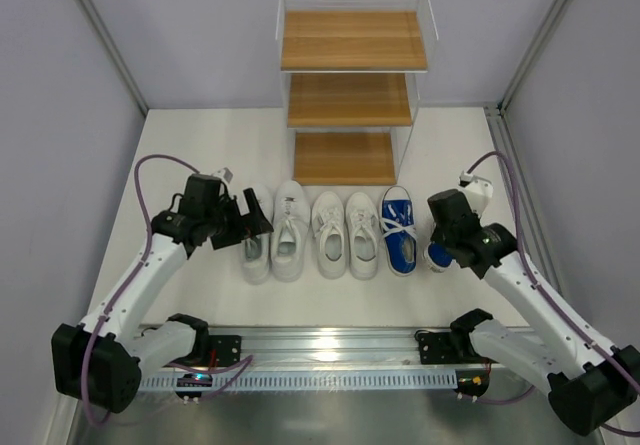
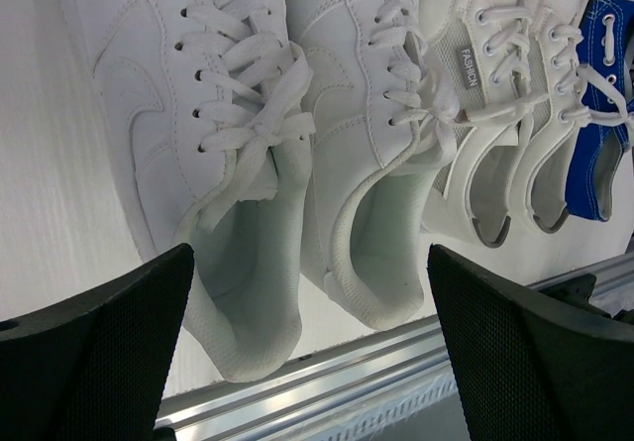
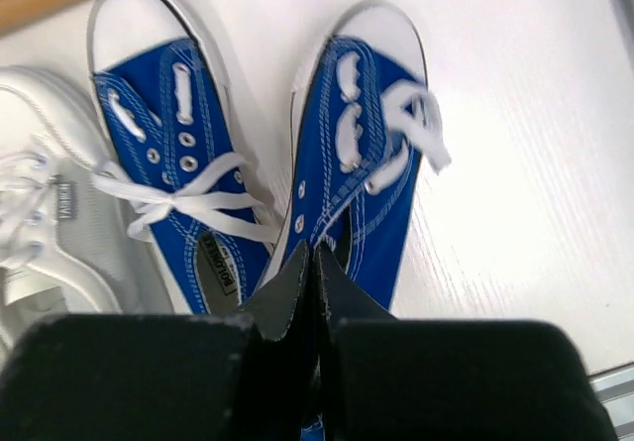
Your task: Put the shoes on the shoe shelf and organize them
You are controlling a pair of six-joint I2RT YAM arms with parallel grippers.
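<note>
Gleaming white sneakers [image 2: 149, 104], blue canvas sneaker [image 3: 369, 178]

White counter [image 1: 200, 155], top view. Shoe shelf [image 1: 345, 158] stood on it at upper centre, at the back edge. Below the shelf, six sneakers lay in one row, toes toward the shelf. From left: left white pair [image 1: 289, 233], touching; right white pair [image 1: 328, 235], touching; first blue sneaker [image 1: 399, 233] just beside; second blue sneaker [image 1: 437, 257] at far right, partly hidden, set slightly lower in frame. Metal rail [image 1: 330, 343] ran along the bottom edge.
</note>
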